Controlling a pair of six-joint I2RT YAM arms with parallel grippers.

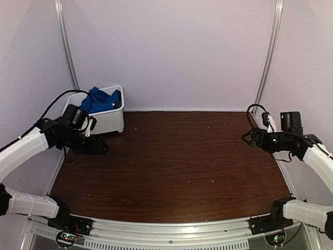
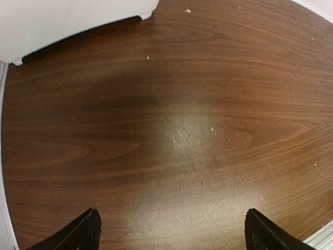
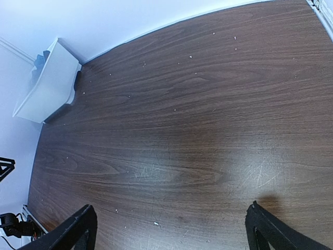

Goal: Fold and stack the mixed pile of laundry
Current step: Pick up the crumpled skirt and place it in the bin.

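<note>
My left gripper (image 2: 174, 234) hangs with its two dark fingers spread wide and nothing between them; under it lies only the bare brown table (image 2: 171, 130). My right gripper (image 3: 171, 229) is the same: fingers wide apart, empty, held above the wood at the right side of the table. Neither touches any cloth.

Outward from the left gripper, just beyond it at the far left corner, stands a white bin (image 1: 109, 121). A royal-blue garment (image 1: 100, 99) is bunched inside it, heaped above the rim. I see no orange-red T-shirt in any view; it may lie under the blue, but I cannot tell.

The blue cloth looks light, soft and limp, so I judge it will sag and drape from whatever point I pinch, and will not break. A raised fold at the top of the heap seems the easiest place for my left gripper to take hold and lift it clear of the bin; for spreading it flat, a hem or corner in each gripper would serve better
</note>
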